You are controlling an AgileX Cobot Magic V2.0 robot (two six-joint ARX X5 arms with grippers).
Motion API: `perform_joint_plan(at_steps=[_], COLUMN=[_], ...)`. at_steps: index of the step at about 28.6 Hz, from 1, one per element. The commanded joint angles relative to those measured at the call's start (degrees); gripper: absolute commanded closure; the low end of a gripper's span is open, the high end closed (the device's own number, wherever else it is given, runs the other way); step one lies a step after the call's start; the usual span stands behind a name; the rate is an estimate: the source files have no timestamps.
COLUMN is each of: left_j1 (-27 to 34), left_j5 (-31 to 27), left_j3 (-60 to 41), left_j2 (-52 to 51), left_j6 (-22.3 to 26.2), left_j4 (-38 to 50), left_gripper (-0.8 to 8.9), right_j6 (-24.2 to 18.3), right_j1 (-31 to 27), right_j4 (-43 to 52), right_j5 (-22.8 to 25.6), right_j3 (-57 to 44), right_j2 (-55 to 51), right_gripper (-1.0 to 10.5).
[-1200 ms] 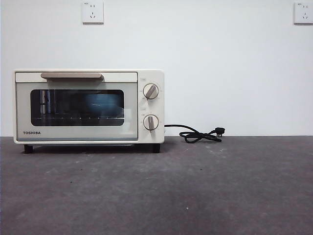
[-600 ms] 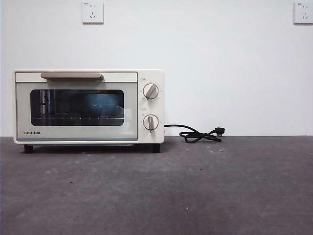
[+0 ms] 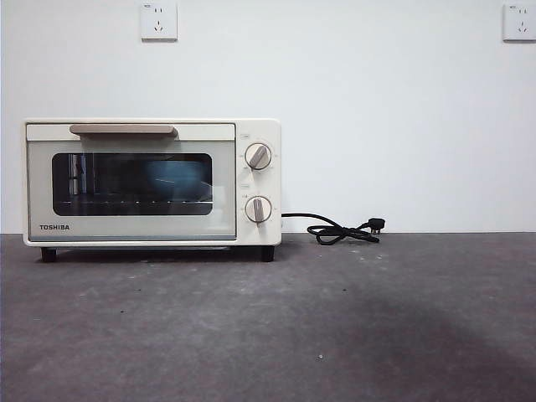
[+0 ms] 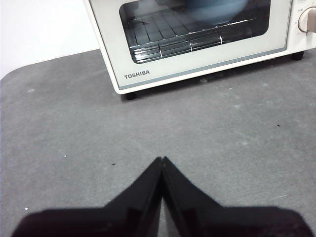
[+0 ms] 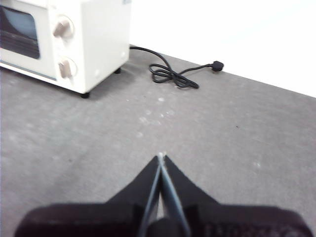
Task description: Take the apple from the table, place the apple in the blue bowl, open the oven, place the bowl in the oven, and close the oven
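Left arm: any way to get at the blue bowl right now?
Probably not. The blue bowl sits on the rack inside the oven, behind its shut glass door. The left pincer is shut, over bare table in front; the door must open first.

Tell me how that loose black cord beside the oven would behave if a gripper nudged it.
The black cord lies in slack loops, so it probably flexes and drags rather than sliding as one piece. One end runs to the oven, so it would likely pull taut. Its plug lies free and may swing.
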Motion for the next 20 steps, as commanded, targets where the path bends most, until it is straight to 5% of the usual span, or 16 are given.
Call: perform_joint_plan(at_steps=[1, 9, 20], left_j1=[0.1, 0.1, 0.1], left_j5=[0.0, 0.0, 0.0], left_j3=[-0.6, -0.6, -0.6], left_j2=[0.0, 0.0, 0.0], left_j6=[-0.6, -0.6, -0.6], left_j4=[0.7, 0.7, 0.7], left_gripper=[8.17, 8.17, 8.17], right_j6=[0.3, 5.9, 6.5], right_j1=[-0.8, -6.1, -9.1], right_j4=[1.0, 4.3, 3.9], right_j5=[1.3, 2.8, 7.8], right_j3=[-4.8, -13.2, -18.4], right_j2=[-4.3, -12.6, -18.3], right_gripper=[9.5, 9.5, 9.5])
